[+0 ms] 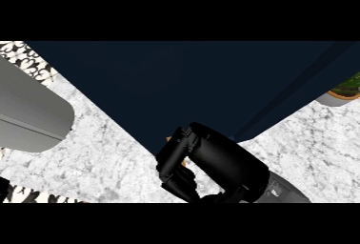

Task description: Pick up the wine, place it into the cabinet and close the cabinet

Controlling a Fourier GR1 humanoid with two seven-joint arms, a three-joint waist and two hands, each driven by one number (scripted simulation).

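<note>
Far to the left of the right hand (211, 164), a grey rounded container fills the view's left edge; no left hand can be made out, so nothing can be said of the left hand. Between that container and the right hand lies the white marbled counter (105, 162).

Just above the right hand stands the dark navy cabinet (183, 86), its lower corner coming down almost to the knuckles. To the upper right of the hand a paler blue line marks what looks like the edge of the cabinet door (281, 105); whether the door is ajar or flush I cannot tell.

The right hand itself is black, its fingers curled inward and the back of the hand turned up. A thin sliver of tan shows at the fingers' left side, touching them, which may be the cabinet's handle; it is too little to name with certainty, and no bottle lies anywhere on the counter.

Well to the upper right of the hand, at the view's right edge, sits a potted plant (345, 93).

My reading: no wine shows in the hand, which is up at the cabinet. Whether the wine is already inside I cannot tell.
</note>
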